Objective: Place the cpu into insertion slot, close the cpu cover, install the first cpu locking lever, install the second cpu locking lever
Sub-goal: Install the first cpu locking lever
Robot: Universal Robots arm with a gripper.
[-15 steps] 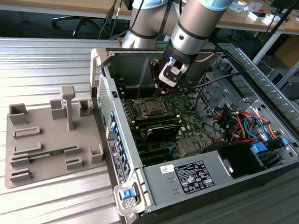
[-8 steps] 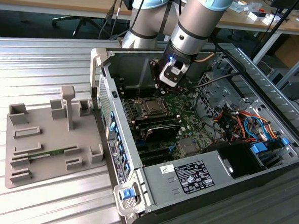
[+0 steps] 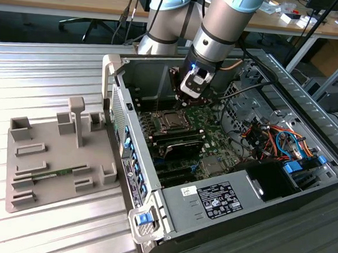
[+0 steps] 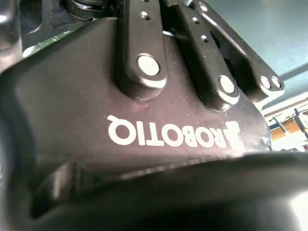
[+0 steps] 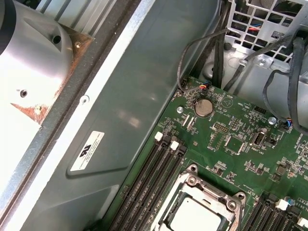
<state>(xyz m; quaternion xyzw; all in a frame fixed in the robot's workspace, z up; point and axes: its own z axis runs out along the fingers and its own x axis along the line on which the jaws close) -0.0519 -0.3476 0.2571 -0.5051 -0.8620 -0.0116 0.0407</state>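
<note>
Exterior view: the open computer case (image 3: 146, 73) lay on the ribbed metal worktop (image 3: 58, 62). The hand (image 3: 190, 93) hung near the insertion slot (image 3: 172, 121); it was shut, the fingers together. In the first wrist view, the cpu cover (image 5: 207, 190) framed the seated cpu (image 5: 196, 219).

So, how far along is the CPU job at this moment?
The cpu already sits in the insertion slot, and the cpu cover seems to lie down around it. The gripper hovers above the slot, touching nothing I can see. Whether either locking lever is latched cannot be told.
</note>
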